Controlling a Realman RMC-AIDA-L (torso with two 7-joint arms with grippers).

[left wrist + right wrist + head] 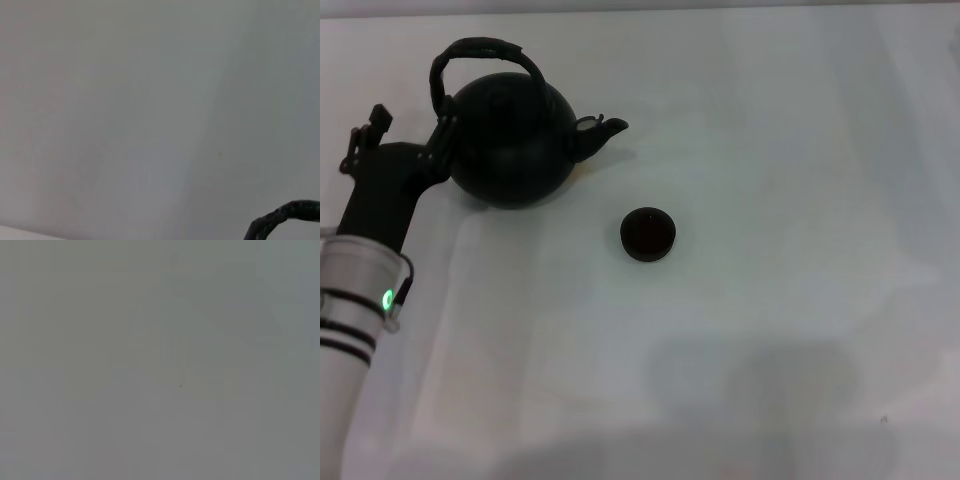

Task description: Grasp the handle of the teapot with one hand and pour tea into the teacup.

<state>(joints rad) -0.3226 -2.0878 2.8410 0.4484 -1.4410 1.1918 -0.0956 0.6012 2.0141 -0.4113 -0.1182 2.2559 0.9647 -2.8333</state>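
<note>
A: Where does the teapot [512, 140] sit?

B: On the white table [790, 150], toward ten o'clock in the head view, upright, spout aimed at about three o'clock. Its handle [480, 52] arches over the lid, and a stretch of that hoop shows in the left wrist view too.

A: And the teacup [648, 234]?

B: Down at roughly four o'clock from the pot, near it but apart, just beyond the spout's tip.

A: The left gripper [442, 135]?

B: Pressed against the pot's nine o'clock flank, at the foot of the hoop. Black on black, but its fingers are spread, not closed on anything. The right gripper is not visible anywhere; its wrist camera shows only blank surface.

A: What might go wrong?

B: I'd judge a grip low on the hoop's side leaves the heavy pot free to swing when lifted, so the spout could miss so small a cup and spill, or knock it over.
</note>
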